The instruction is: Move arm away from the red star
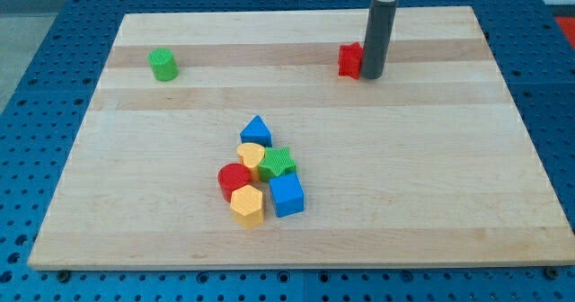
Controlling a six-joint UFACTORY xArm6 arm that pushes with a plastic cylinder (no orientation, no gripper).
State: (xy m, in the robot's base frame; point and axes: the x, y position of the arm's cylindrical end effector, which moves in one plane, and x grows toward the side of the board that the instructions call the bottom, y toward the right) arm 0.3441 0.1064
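The red star (349, 60) lies near the view's top, right of centre, on the wooden board (449, 158). My tip (372, 75) stands right against the star's right side, touching it or nearly so. The dark rod rises from there to the view's top edge and hides part of the star's right edge.
A green cylinder (163, 65) stands at the upper left. A cluster sits at centre bottom: a blue triangle (256, 129), a yellow heart (251, 155), a green star (278, 163), a red cylinder (234, 180), a blue cube (287, 195) and a yellow hexagon (247, 205).
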